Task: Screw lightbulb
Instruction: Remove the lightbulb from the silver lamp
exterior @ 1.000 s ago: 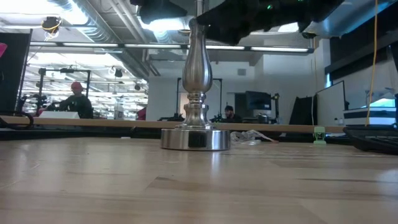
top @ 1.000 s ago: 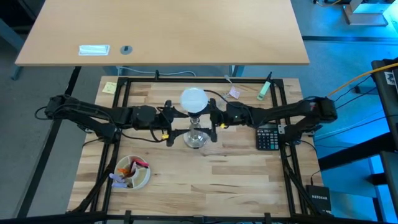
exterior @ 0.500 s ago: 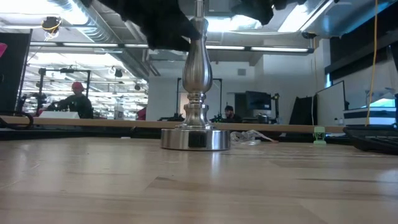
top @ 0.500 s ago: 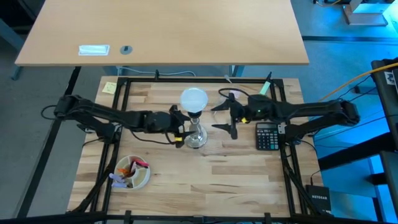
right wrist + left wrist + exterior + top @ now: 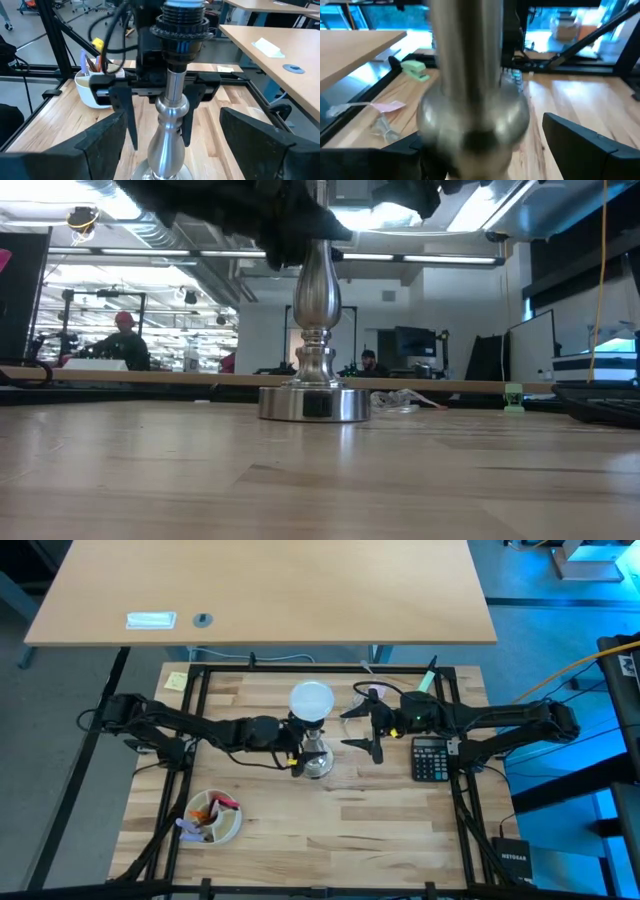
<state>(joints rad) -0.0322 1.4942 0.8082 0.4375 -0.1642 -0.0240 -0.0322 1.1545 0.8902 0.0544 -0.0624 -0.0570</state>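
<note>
The white frosted lightbulb [image 5: 311,700] sits upright with its base in the black socket [image 5: 182,25] on top of the silvery flared stand [image 5: 315,330]. The stand's round foot [image 5: 314,402] rests on the wooden table. My left gripper [image 5: 299,747] is open and level at the stand's left. Its two fingers [image 5: 129,117] stand on either side of the stem [image 5: 470,75] below the socket, with a gap showing. My right gripper [image 5: 365,726] is open and empty, a little to the right of the stand.
A black calculator [image 5: 433,758] lies to the right under my right arm. A white bowl [image 5: 213,817] with small items stands at the near left. A green stapler [image 5: 425,683], a pink slip [image 5: 377,688] and a yellow note [image 5: 176,680] lie along the far edge.
My right gripper has drawn back from the stand toward the table's right edge. My left gripper has gone toward the table's right until its fingers stand on either side of the stem. The bulb and stand have not moved.
</note>
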